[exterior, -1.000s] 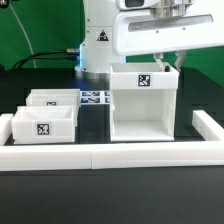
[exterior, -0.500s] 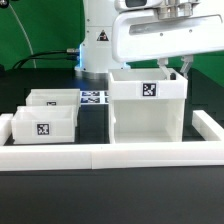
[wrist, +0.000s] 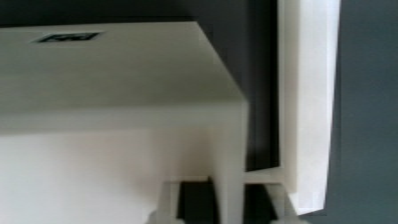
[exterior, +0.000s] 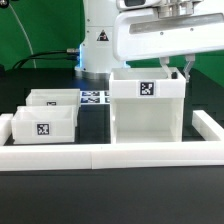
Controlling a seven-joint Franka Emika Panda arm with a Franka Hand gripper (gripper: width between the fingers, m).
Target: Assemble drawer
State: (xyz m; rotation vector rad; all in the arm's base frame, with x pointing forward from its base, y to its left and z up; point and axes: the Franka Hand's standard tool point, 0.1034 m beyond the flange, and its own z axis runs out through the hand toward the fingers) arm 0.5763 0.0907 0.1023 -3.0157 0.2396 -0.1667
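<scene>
The drawer's tall white housing (exterior: 147,110) stands on the black table at the exterior view's right, its open front facing the camera and a tag on its top strip. My gripper (exterior: 181,72) comes down on the housing's upper corner at the exterior view's right, shut on that side wall. In the wrist view the thin wall (wrist: 237,150) runs between my fingers, with the gripper (wrist: 237,200) astride it and the housing's white face (wrist: 107,100) beside it. Two small open-top boxes (exterior: 43,125) (exterior: 55,99) stand one behind the other at the exterior view's left, each tagged.
Long low white border blocks (exterior: 110,155) run along the front and both sides. The marker board (exterior: 96,97) lies flat behind, between the boxes and the housing. The robot's white base (exterior: 100,40) stands at the back.
The housing has shifted towards the exterior view's right and towards the camera, and my gripper has moved right with it. The two small boxes have not moved.
</scene>
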